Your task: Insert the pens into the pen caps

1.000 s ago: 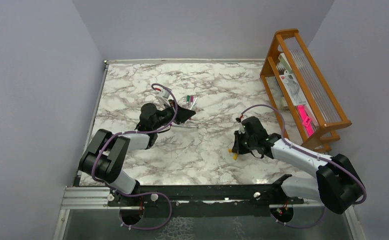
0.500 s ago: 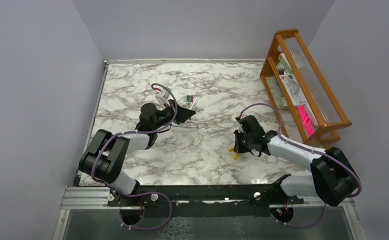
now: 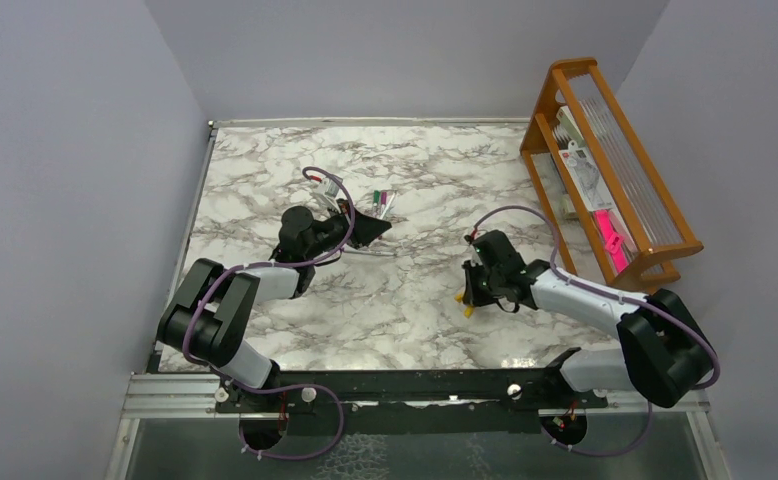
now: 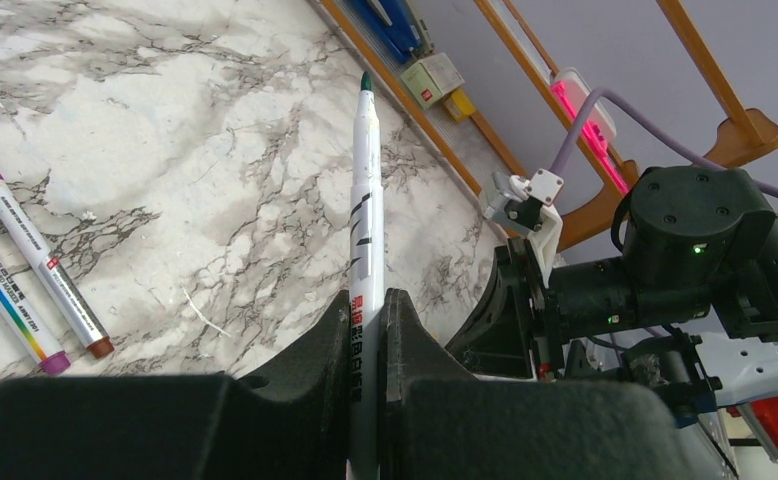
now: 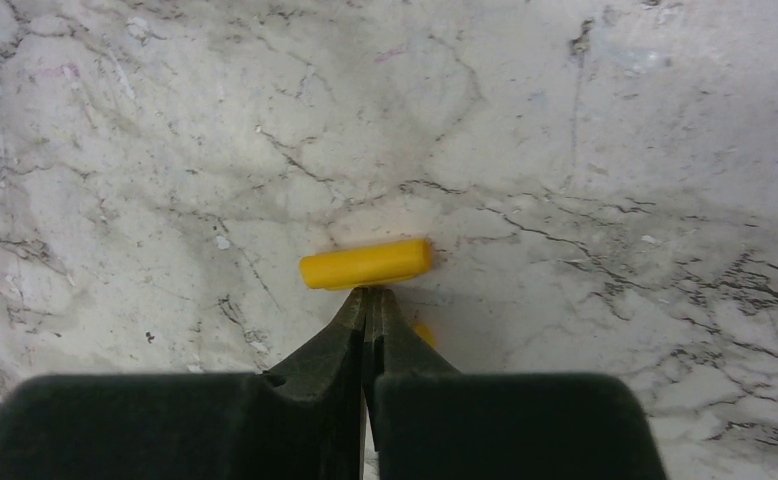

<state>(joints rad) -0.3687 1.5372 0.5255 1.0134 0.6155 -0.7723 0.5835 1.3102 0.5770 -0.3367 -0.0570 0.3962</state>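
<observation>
Jaws of the left gripper (image 4: 367, 312) are clamped on a pen (image 4: 366, 200), gripping its barrel low down so that its bare green tip points towards the back of the table. The jaws of the right gripper (image 5: 368, 300) are pressed together with nothing visible between them. Their tips sit just short of a yellow cap (image 5: 365, 264), which lies on its side on the table (image 5: 615, 150). A second yellow cap (image 5: 423, 335) peeks out beside the right-hand finger, also on the table. No pen shows a cap being pushed on at this moment, so the task looks to be at an early stage: one pen is in hand and uncapped, and no cap has been picked up. Two other pens (image 4: 40, 262) lie side by side on the table near the left gripper; whether their coloured ends are caps or tips cannot be told. A fourth pen and the green and magenta caps cannot be made out with certainty in the overhead view. By this reading, a cap has yet to be grasped and brought to the held pen, and the same is left to do for the other pens.
</observation>
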